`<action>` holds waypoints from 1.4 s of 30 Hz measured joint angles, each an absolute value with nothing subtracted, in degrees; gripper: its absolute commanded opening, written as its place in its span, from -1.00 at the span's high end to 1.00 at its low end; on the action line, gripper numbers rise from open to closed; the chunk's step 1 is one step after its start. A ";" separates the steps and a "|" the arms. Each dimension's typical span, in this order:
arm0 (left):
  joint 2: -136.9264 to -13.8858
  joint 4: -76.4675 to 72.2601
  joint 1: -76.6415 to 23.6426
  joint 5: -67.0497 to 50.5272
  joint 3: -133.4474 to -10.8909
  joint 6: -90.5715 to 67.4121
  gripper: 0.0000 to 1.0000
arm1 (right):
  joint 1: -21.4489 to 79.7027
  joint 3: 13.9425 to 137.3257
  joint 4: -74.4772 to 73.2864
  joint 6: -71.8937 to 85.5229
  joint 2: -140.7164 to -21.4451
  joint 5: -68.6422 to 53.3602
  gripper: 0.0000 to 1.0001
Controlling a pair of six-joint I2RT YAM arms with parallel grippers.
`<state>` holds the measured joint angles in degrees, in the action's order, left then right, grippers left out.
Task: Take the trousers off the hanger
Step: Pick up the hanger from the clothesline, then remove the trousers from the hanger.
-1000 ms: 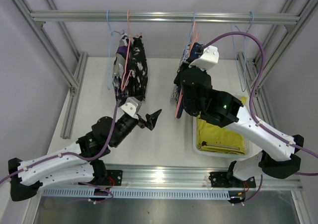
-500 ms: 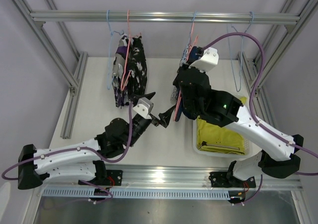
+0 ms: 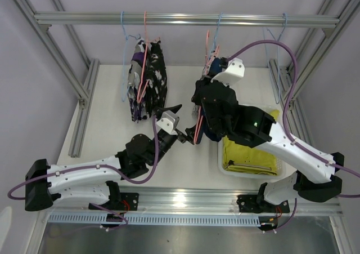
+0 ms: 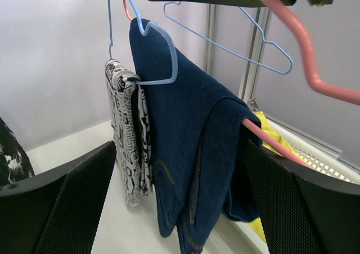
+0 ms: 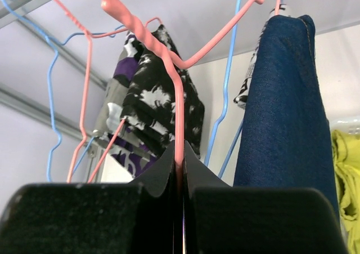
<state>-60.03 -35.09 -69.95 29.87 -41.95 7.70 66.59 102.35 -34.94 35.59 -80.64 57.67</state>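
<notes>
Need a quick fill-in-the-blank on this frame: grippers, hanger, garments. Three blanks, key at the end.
1. The right gripper is shut on the ___ hanger.
2. The left gripper is ___, its fingers on either side of the view of the navy trousers.
3. The trousers lying in the white basket are ___ in colour.
Missing words: pink; open; yellow-green.

Left arm [image 3: 84,175], right arm [image 3: 292,147]: white shells, black joints. Purple cable [image 3: 284,45] along each. Green LED [image 3: 255,120] centre-right. Fingers [image 4: 62,203] black, mesh-textured.
</notes>
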 measured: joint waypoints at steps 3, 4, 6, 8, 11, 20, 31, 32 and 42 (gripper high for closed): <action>-60.29 -35.90 -69.97 29.91 -41.95 7.55 -0.99 | 67.55 102.35 -34.94 36.18 -80.05 57.32 1.00; -60.38 -36.18 -69.97 29.91 -41.95 7.55 -0.98 | 67.83 102.35 -34.94 36.29 -79.90 57.30 1.00; -60.49 -36.71 -69.97 29.93 -41.95 7.55 -0.90 | 68.53 102.35 -34.94 36.53 -79.46 57.23 1.00; -60.64 -37.30 -69.97 29.98 -41.95 7.55 -0.79 | 69.14 102.35 -34.94 36.88 -79.02 57.10 1.00; -60.93 -37.93 -70.02 30.06 -42.00 7.55 -0.54 | 70.24 102.35 -34.96 37.39 -78.50 57.12 1.00; -61.08 -38.44 -70.24 30.33 -42.02 8.08 0.15 | 73.38 102.17 -34.94 37.67 -77.41 57.69 1.00; -62.30 -38.57 -70.28 31.83 -42.02 8.16 0.80 | 74.63 98.13 -34.89 41.63 -74.52 56.10 1.00; -62.57 -38.59 -70.28 31.97 -42.00 8.38 0.86 | 74.83 97.91 -34.87 41.89 -74.46 56.03 1.00; -62.81 -38.06 -70.35 32.80 -42.00 7.94 0.99 | 76.73 95.48 -34.74 42.92 -72.90 56.69 1.00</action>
<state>-62.81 -38.06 -70.35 32.80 -42.00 7.94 76.73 95.48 -34.74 42.92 -72.90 56.69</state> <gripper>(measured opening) 0.015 0.024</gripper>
